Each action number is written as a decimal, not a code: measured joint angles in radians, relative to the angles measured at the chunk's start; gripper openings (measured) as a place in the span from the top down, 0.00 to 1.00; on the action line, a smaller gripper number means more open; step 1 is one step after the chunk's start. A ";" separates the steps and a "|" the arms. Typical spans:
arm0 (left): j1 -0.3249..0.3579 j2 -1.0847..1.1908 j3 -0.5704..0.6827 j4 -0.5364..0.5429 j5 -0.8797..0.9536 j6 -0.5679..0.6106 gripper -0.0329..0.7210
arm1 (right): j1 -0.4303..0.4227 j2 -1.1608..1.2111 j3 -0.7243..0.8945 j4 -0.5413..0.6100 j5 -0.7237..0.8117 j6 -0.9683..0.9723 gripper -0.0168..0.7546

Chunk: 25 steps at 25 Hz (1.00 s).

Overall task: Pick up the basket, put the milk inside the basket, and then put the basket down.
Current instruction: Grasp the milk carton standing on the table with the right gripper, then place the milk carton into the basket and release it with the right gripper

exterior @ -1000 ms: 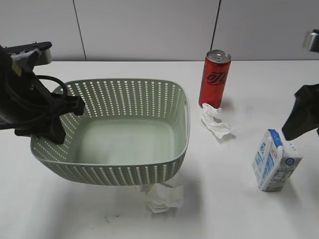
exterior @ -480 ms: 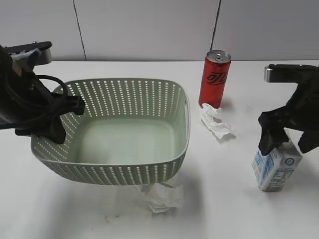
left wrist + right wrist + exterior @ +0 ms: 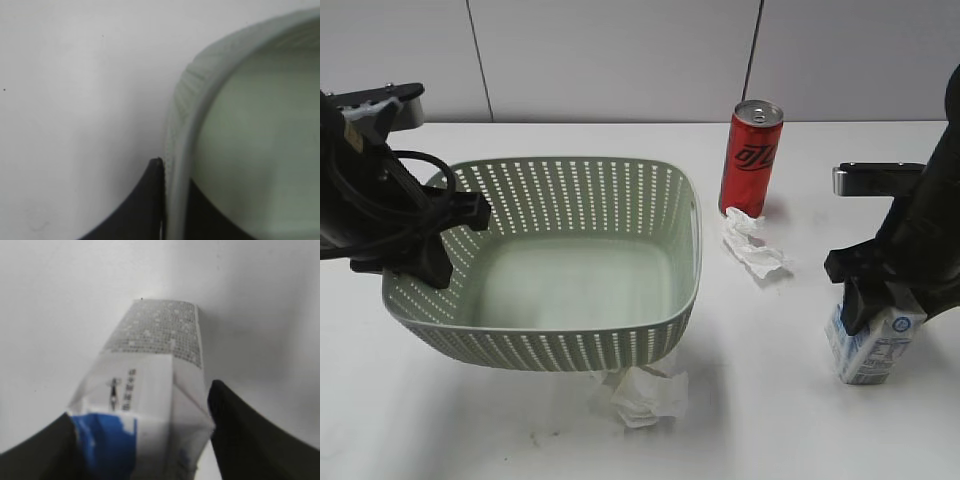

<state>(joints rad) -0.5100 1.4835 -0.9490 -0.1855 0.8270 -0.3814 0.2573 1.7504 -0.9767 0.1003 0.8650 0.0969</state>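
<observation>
The pale green basket [image 3: 570,345] hangs tilted just above the white table, held by its left rim. My left gripper [image 3: 445,240] is shut on that rim; in the left wrist view the rim [image 3: 225,150] runs between the two dark fingers [image 3: 175,200]. The white-and-blue milk carton [image 3: 870,350] stands upright on the table at the right. My right gripper [image 3: 880,300] is down over its top, open, with a finger on each side. In the right wrist view the carton [image 3: 150,355] fills the gap between the fingers [image 3: 137,400], close to both.
A red soda can [image 3: 752,155] stands behind the basket's right side. A crumpled tissue [image 3: 752,245] lies in front of the can. Another crumpled tissue [image 3: 645,395] lies under the basket's front right corner. A wall runs along the table's back.
My right arm came in from the right edge and dropped over the milk carton, its fingers now lower around the top. The basket and left arm have not moved.
</observation>
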 joint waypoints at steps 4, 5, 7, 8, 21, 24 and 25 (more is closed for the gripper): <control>0.000 0.000 0.000 0.000 -0.001 0.000 0.96 | 0.000 0.000 -0.002 0.010 0.007 0.000 0.59; 0.000 0.000 0.000 0.000 -0.001 0.000 0.96 | 0.000 0.000 -0.003 0.010 0.008 0.000 0.59; 0.000 0.000 0.000 0.000 -0.001 0.000 0.96 | 0.000 0.000 -0.008 0.010 0.015 0.000 0.59; 0.000 0.000 0.000 0.000 -0.001 0.000 0.96 | 0.000 0.000 -0.012 0.010 0.026 -0.001 0.59; 0.000 0.008 0.000 -0.001 -0.003 0.000 0.96 | 0.175 -0.207 -0.398 -0.067 0.342 -0.066 0.59; 0.000 0.028 0.000 -0.001 0.003 0.000 0.96 | 0.306 -0.199 -0.541 -0.067 0.346 -0.051 0.59; 0.000 0.032 0.000 -0.001 0.004 0.000 0.96 | 0.351 -0.188 -0.587 -0.067 0.347 -0.045 0.59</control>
<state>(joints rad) -0.5100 1.5159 -0.9490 -0.1864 0.8312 -0.3814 0.6080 1.5622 -1.5641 0.0338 1.2122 0.0519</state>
